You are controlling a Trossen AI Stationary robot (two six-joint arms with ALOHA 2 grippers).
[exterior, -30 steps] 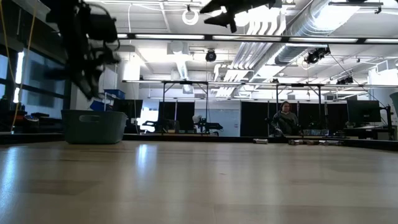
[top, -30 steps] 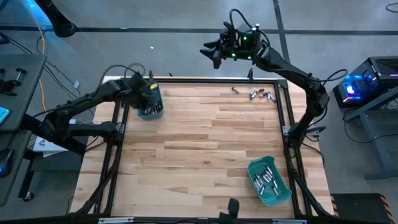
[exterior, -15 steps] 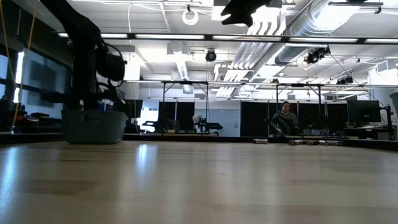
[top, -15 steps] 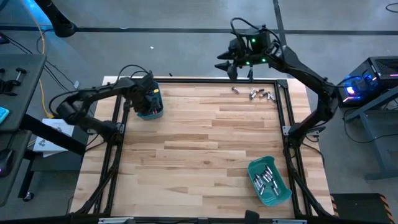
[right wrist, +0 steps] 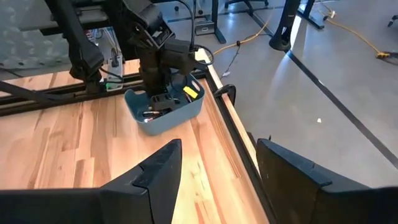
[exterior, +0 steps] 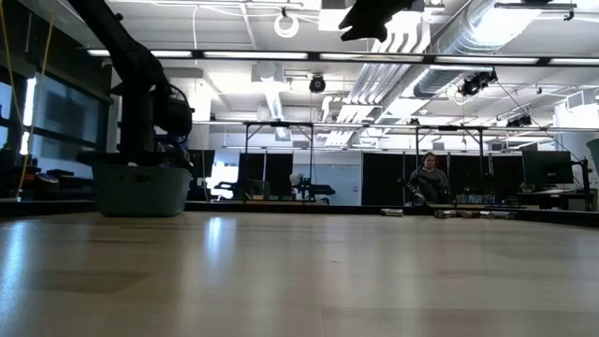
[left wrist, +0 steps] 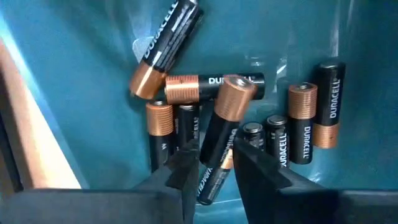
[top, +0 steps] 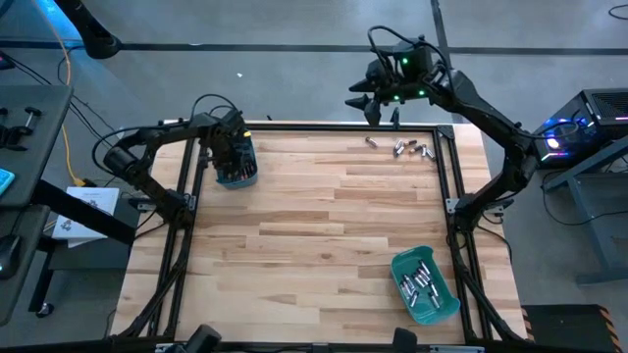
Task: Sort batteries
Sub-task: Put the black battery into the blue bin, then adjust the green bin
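Observation:
My left gripper (left wrist: 215,171) points down inside the teal bin (top: 237,167) at the table's far left. Several black-and-copper batteries (left wrist: 242,118) lie on the bin's floor. One of them (left wrist: 219,140) stands slanted between the fingertips, its copper end leaning on the pile. In the low view the bin's wall (exterior: 140,190) hides the fingers. My right gripper (right wrist: 217,180) hangs open and empty high over the table's far edge (top: 368,101). A few loose batteries (top: 402,148) lie on the wood at the far right. My left gripper has the slanted battery's lower end (left wrist: 210,182) between its two fingers, which come from above. I cannot tell whether the fingers touch it. The battery's copper end (left wrist: 235,93) rests on another battery in the bin.
A second teal bin (top: 424,284) with silvery batteries stands near the table's right front corner. A black frame (top: 446,186) runs along the table's edges. The wood between the two bins is bare. A person (exterior: 429,178) sits in the room behind.
My left gripper has sunk from above the far-left bin down into it, with the arm swinging in over the table's far-left corner. My right gripper has drifted a little toward the table's right along the far edge and has turned.

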